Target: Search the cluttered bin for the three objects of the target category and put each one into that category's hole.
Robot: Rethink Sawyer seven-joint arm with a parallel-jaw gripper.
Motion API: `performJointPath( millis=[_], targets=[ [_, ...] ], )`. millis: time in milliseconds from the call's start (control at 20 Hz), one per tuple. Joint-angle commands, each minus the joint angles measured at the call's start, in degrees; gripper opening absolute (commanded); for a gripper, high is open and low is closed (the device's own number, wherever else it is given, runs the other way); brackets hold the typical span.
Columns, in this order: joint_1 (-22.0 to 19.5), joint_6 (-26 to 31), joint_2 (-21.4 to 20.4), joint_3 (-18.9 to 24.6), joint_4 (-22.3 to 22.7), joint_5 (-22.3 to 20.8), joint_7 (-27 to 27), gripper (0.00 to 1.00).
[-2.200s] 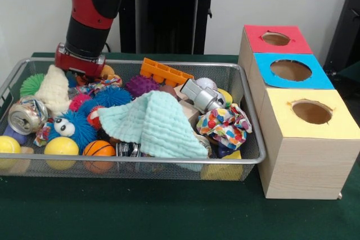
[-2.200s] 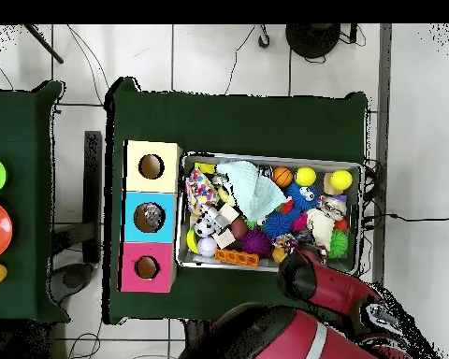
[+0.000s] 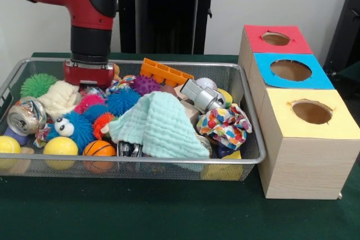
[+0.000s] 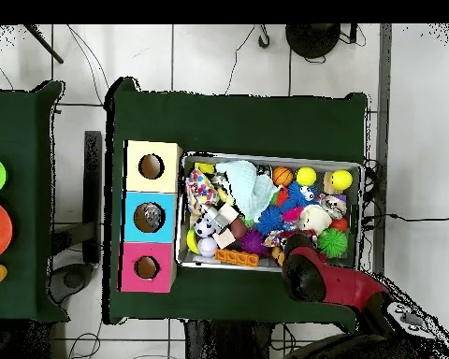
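Note:
The silver wire-mesh bin [image 3: 169, 161] is full of toys and cloths; it also shows in the overhead view [image 4: 266, 157]. The blue-framed hole [image 3: 291, 70] tops the middle wooden box to the bin's right, and it shows in the overhead view too [image 4: 150, 217]. My gripper [image 3: 90, 85] reaches down into the bin's far left part, among a cream cloth [image 3: 59, 96], a pink spiky ball [image 3: 87, 102] and a blue spiky ball [image 3: 121, 100]. Its tips are hidden in the clutter. In the overhead view the gripper [image 4: 298, 245] is under the arm.
A mint cloth [image 3: 157, 125] covers the bin's middle. Around it lie a green spiky ball [image 3: 36, 84], a crushed can [image 3: 25, 115], a blue fuzzy toy [image 3: 70, 127], an orange brick plate [image 3: 163, 72] and a dotted cloth [image 3: 225, 123]. Red-framed [image 3: 275, 39] and yellow-framed [image 3: 311, 112] holes flank the blue one.
In the front view the gripper has shifted right and the arm stands more upright. The cream cloth has slumped lower, and the green spiky ball shows more.

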Motion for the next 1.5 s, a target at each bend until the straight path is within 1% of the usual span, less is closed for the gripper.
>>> performJointPath(
  millis=[50, 150, 450, 600, 1050, 1150, 1300, 1500],
  targets=[
    [0.46, -8.45, -3.32, 12.62, 2.20, -2.36, 12.96, 1.00],
    [0.88, -8.60, -4.56, 12.39, 3.01, -1.96, 12.92, 1.00],
    [0.69, -6.67, -8.34, 12.64, 5.19, -1.74, 12.60, 1.00],
    [0.31, -6.21, -9.06, 12.92, 5.73, -1.75, 12.56, 1.00],
    [1.40, -7.18, -10.41, 11.50, 7.50, -0.02, 13.28, 1.00],
    [1.46, -6.64, -10.56, 11.25, 7.96, 0.54, 13.54, 1.00],
    [1.39, -4.25, -12.06, 11.17, 9.09, 1.55, 13.89, 1.00],
    [1.37, -2.43, -13.67, 11.29, 10.07, 2.14, 13.91, 1.00]
  ],
)
